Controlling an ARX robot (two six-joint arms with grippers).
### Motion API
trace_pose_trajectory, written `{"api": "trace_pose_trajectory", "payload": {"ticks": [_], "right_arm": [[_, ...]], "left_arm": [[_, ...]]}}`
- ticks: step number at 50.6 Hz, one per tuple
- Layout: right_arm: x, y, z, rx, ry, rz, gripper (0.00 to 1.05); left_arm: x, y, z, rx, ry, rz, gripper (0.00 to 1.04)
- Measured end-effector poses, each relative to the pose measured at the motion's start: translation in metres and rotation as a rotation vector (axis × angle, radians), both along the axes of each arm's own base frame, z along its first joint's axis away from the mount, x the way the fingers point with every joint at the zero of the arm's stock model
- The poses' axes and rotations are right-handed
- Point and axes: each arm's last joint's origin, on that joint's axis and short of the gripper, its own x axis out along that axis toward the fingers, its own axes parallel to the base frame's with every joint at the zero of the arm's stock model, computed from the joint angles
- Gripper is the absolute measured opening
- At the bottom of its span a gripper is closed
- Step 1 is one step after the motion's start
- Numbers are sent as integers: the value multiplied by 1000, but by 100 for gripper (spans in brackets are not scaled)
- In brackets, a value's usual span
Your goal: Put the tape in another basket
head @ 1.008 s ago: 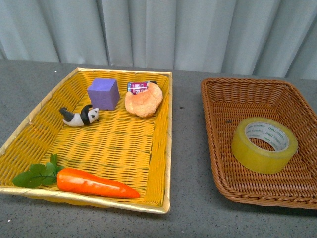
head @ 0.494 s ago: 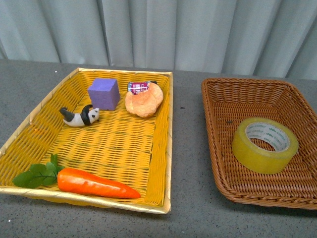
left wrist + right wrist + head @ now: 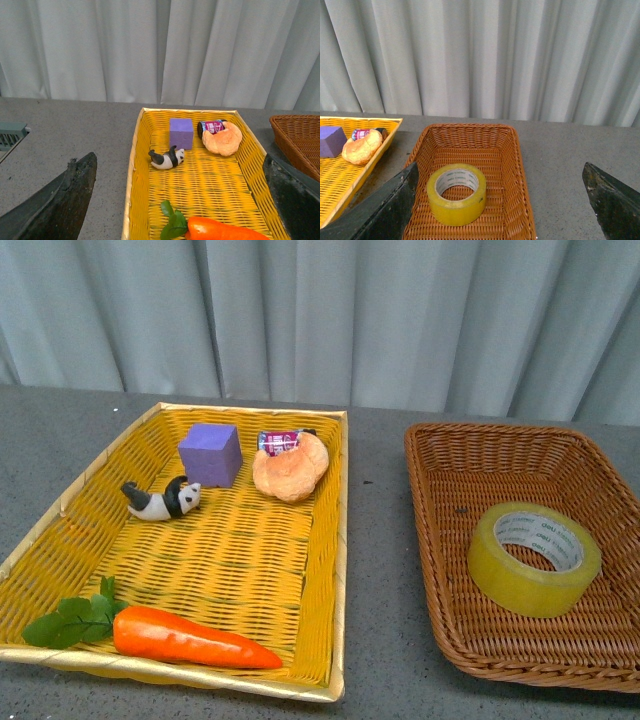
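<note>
The tape (image 3: 535, 558), a wide yellow roll with a grey-white printed core, lies flat in the dark brown wicker basket (image 3: 418, 502) on the right of the table. Neither arm shows in the front view. In the right wrist view my right gripper (image 3: 500, 167) is open and empty, raised above and back from the basket (image 3: 470, 136), with the tape (image 3: 456, 194) near its one finger (image 3: 385, 210). In the left wrist view my left gripper (image 3: 179, 165) is open and empty, raised over the near end of the yellow tray (image 3: 131, 165).
The bright yellow woven tray (image 3: 338, 540) on the left holds a purple cube (image 3: 209, 454), a toy panda (image 3: 160, 499), a bread roll (image 3: 290, 467) with a small can (image 3: 277, 440) behind it, and a carrot (image 3: 190, 637). Grey tabletop lies between the baskets; a curtain hangs behind.
The whole scene sits a little lower in the front view than before, as if the camera tilted up. The tape and other objects keep their places in the baskets.
</note>
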Motion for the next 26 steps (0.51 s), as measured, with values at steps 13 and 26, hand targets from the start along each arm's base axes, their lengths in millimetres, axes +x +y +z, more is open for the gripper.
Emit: {"api": "trace_pose_trajectory", "payload": {"ticks": [13,26], "right_arm": [[0,0,0,0,0,0,96],[0,0,0,0,0,0,96]], "left_arm": [[0,0,0,0,0,0,98],[0,0,0,0,0,0,98]]}}
